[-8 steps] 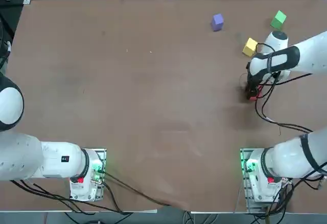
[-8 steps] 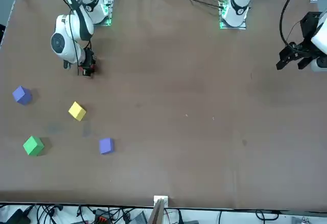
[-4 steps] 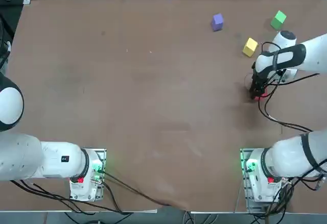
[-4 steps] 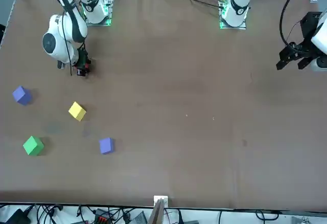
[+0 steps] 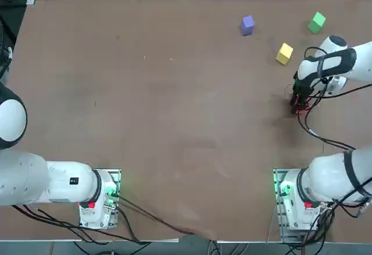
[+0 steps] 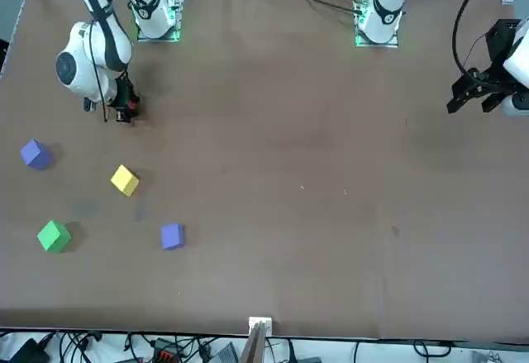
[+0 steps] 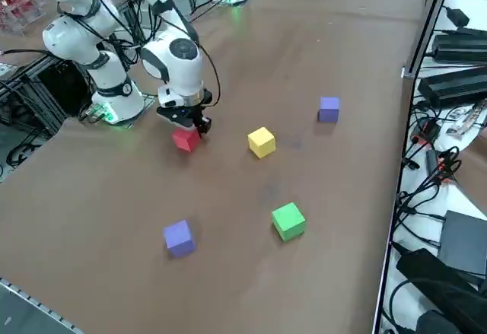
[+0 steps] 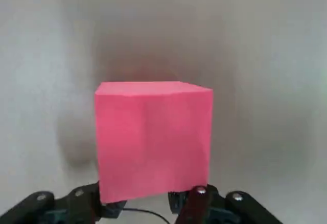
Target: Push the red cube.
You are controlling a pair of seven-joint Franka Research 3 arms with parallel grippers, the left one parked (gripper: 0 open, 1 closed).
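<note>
Top view: the clenched right claw [image 5: 300, 105] (holding nothing) has slid with the red cube [image 7: 185, 139] toward the surface's [image 5: 163, 92] right edge over the last second, apparently touching it throughout, so the push looks underway, near the yellow cube [image 5: 284, 53].

Plain matte brown table [image 5: 174, 92]. Red cube [image 7: 185, 139], uniformly red with no marking. Yellow cube [image 7: 261, 141]; green cube [image 7: 288, 221]; two purple cubes, one far [image 7: 329, 109], one near [image 7: 179, 237]. Right arm white with black bands [image 7: 173, 64]; right gripper [image 7: 199, 125] black.
</note>
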